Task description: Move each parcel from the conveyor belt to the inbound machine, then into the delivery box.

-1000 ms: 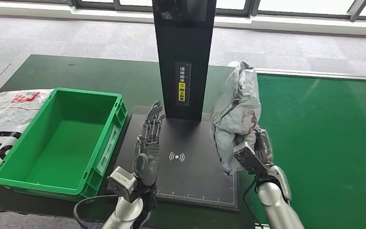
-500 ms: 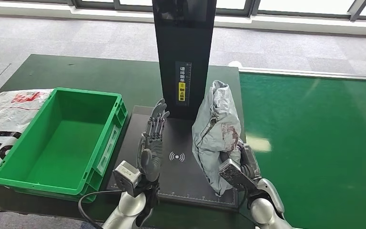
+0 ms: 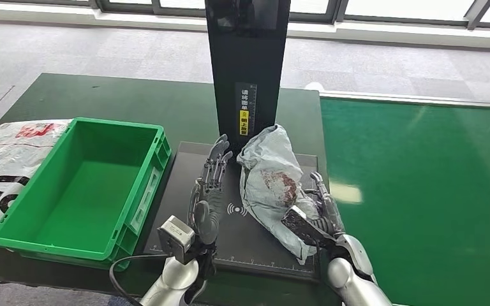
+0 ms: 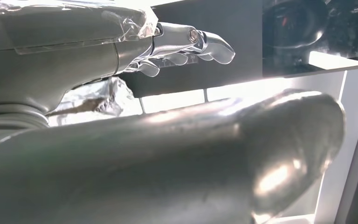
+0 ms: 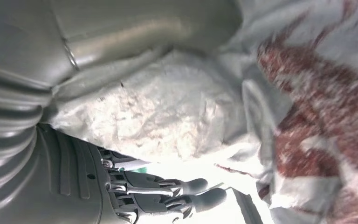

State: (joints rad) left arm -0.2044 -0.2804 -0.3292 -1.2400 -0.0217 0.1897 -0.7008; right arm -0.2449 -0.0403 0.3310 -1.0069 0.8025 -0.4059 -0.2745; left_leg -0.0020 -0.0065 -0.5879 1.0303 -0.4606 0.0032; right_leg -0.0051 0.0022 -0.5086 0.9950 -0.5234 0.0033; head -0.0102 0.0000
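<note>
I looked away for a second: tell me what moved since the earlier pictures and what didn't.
The right hand, gripping the grey parcel throughout, carried it leftward away from the green conveyor belt and tipped it down over the black scanner plate of the inbound machine. The left hand crept slightly forward, holding nothing. The green box and the white bag stayed put.

High head view, close wrist views

White printed plastic bag [image 3: 3,167] beside green crate's left side, on dark green table [image 3: 134,102]; grey carpet [image 3: 102,51] beyond.
</note>
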